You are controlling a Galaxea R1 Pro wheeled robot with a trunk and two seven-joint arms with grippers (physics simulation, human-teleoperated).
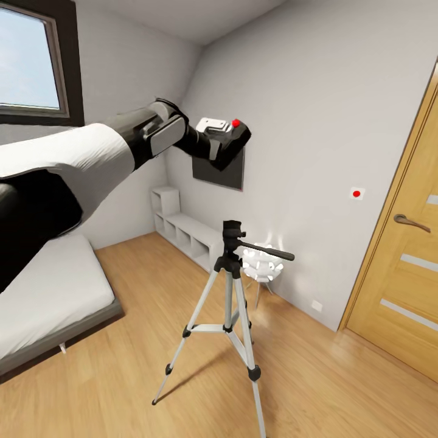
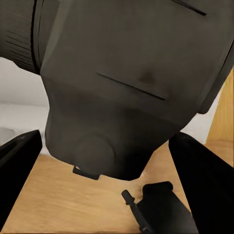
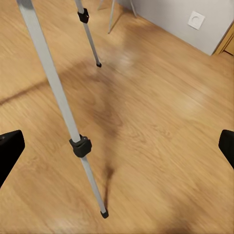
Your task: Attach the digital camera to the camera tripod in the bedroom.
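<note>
Head view: our left pincer (image 1: 234, 143) holds the chunky black digital camera (image 1: 228, 137) above the silver-legged camera tripod (image 1: 231, 286); right pincer (image 3: 117, 146) wide.

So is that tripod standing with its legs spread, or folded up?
Spread and upright. The camera tripod stands on the wood floor with its three legs splayed; its black head is bare, the digital camera held above it.

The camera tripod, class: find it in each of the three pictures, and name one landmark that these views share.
Head view: the silver-legged camera tripod with black pan head stands on the floor at lower centre.
Left wrist view: its black head and handle show at the bottom edge, below the held black digital camera.
Right wrist view: two grey legs with black joints cross the left half.
Shared landmark: the light wood floor.
</note>
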